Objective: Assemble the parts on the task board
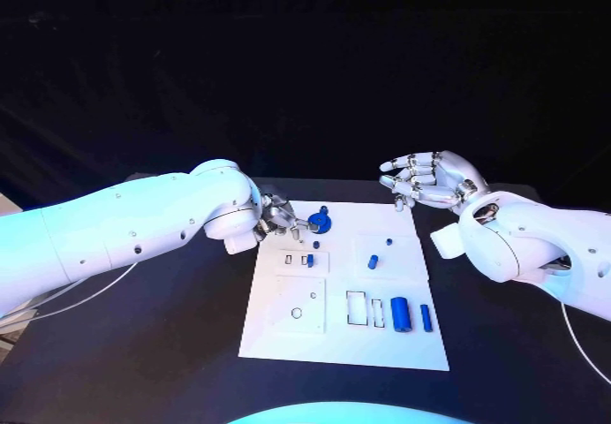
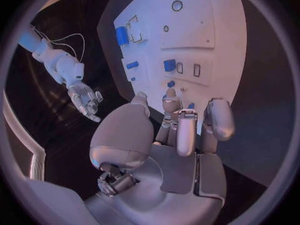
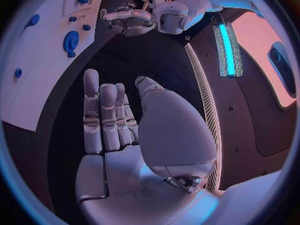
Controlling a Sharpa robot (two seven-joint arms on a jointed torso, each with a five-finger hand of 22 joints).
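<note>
black table (image 1: 153,353) under a dark backdrop, white task board (image 1: 331,349) at its middle.
left hand (image 1: 278,219) had its fingers curled down at the board's far left corner, touching or just beside the round blue part (image 1: 319,222); whether it gripped anything i could not tell. the small parts looked light, stiff and smooth, best pinched at the sides. to the right lay a blue peg (image 1: 373,261) and two blue cylinders (image 1: 401,314). right hand (image 1: 431,179) hovered open, holding nothing, beyond the board's far right corner.

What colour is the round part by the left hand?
Blue: the round part on the task board by the left hand, clearest in the head view.
</note>
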